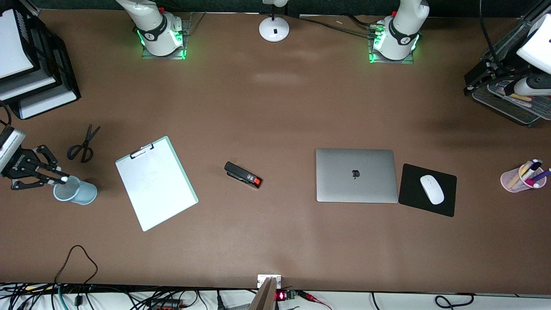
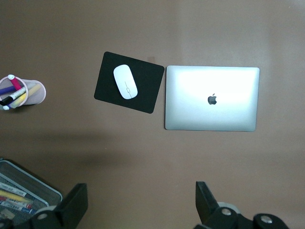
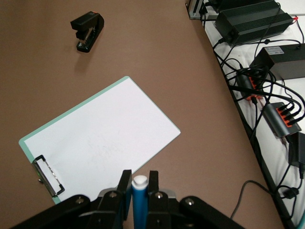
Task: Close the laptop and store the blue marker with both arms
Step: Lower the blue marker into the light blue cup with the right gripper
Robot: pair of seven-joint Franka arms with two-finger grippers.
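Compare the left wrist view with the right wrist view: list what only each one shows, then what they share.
Only the left wrist view: the closed laptop, the mouse on its black pad, a pink pen cup, a mesh tray, and the open left end effector.

Only the right wrist view: the clipboard, the stapler, cables and power bricks off the table edge, and the right end effector shut on the blue marker.

Both: the brown table.

dark apple logo on laptop (image 1: 356, 175) lid; no readable text
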